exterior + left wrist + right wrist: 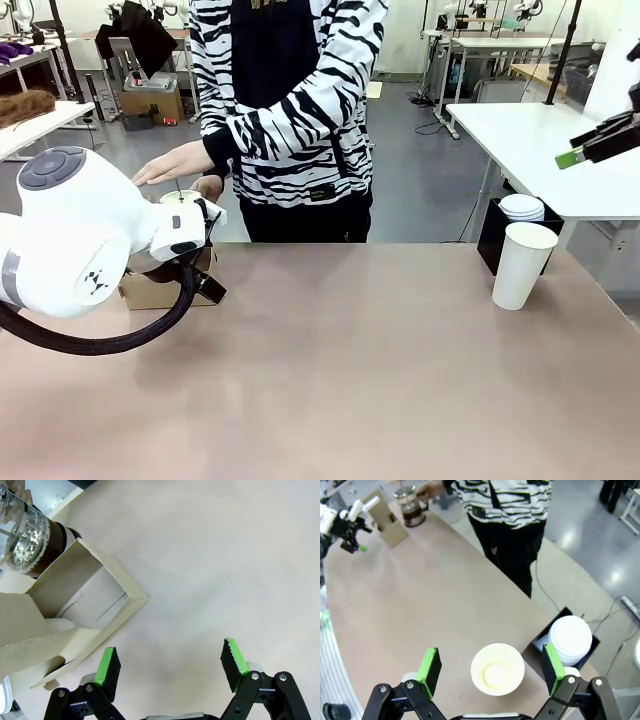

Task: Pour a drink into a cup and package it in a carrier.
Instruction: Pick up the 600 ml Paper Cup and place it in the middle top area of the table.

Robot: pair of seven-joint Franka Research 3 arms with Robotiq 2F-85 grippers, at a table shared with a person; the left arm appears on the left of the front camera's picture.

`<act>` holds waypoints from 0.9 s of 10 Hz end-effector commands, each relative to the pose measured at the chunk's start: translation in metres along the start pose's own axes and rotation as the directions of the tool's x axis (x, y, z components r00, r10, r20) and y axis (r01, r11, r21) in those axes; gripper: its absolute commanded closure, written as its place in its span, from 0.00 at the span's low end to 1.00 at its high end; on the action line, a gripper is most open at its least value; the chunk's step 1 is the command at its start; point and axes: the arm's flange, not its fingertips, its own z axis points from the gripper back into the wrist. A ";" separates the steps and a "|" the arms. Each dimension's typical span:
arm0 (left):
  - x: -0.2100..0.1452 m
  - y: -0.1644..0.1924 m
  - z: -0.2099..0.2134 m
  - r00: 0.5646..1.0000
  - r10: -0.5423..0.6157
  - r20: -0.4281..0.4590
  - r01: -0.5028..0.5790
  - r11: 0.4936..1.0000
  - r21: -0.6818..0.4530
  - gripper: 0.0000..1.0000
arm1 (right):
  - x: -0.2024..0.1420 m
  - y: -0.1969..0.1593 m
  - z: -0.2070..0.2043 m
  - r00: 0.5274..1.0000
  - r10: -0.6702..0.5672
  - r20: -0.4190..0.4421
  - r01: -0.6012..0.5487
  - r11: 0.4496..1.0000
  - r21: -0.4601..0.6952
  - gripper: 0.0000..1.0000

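Front view: my left arm [80, 240] crowds the carrier [150, 292] at the bench's [350, 380] left end; the person's hand [170, 165] hangs just behind it; the cup [522, 265] stands far right, unlidded, ready for filling. Left wrist view: left pincer [170, 650] spread wide and empty beside the carrier's open corner; the drink [59, 534] sits dark in the jug [27, 540] touching its far side. Right wrist view: right pincer [491, 657] gaping, empty, higher than the cup and off to its right, lined up to grasp it, I'd judge.

no readable text, labels or numbers anywhere
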 end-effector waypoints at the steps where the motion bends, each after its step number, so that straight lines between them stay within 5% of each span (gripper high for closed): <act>1: 0.000 0.001 0.000 1.000 0.002 0.001 -0.002 1.000 -0.001 0.00 | -0.006 -0.005 -0.003 1.000 -0.015 0.003 0.015 1.000 0.005 0.00; 4: 0.000 0.001 0.000 1.000 0.002 0.001 -0.002 1.000 -0.001 0.00 | -0.081 -0.079 0.010 0.991 -0.006 0.136 -0.009 0.993 0.115 0.00; 6: 0.000 0.001 0.000 1.000 0.002 0.001 -0.002 1.000 -0.001 0.00 | -0.133 -0.101 0.012 0.954 0.020 0.299 -0.080 0.979 0.189 0.00; 9: 0.000 0.001 0.000 1.000 0.002 0.001 -0.002 1.000 -0.001 0.00 | -0.203 -0.113 -0.027 0.874 0.016 0.485 -0.099 0.984 0.147 0.00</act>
